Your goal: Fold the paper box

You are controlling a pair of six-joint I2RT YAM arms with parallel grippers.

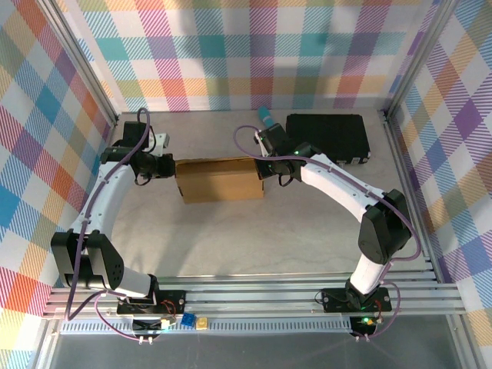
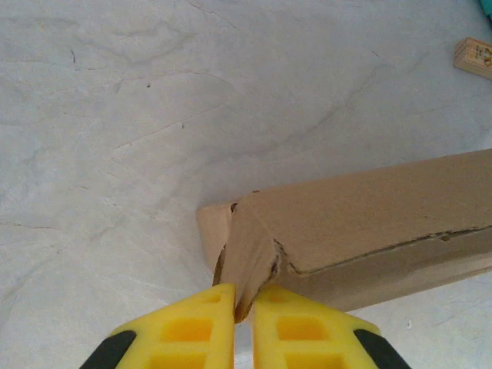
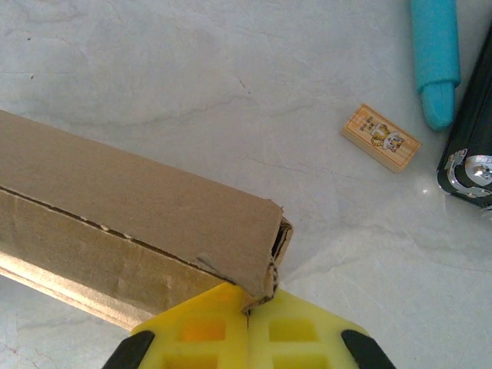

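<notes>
The paper box [image 1: 219, 179] is a brown cardboard mailer lying folded up in the middle of the table, long side running left to right. My left gripper [image 1: 171, 165] sits at its left end. In the left wrist view the yellow fingers [image 2: 244, 304] are shut on a corner flap of the box [image 2: 369, 215]. My right gripper [image 1: 265, 165] is at the box's right end. There its yellow fingers [image 3: 247, 304] are pressed together on the lower corner of the box [image 3: 131, 207], whose end shows a narrow open slit.
A black case [image 1: 327, 137] [image 3: 469, 154] lies at the back right, with a teal pen [image 1: 264, 117] [image 3: 437, 54] beside it. A small wooden tile [image 3: 381, 137] [image 2: 475, 58] lies on the table behind the box. Metal frame posts and checked walls ring the table.
</notes>
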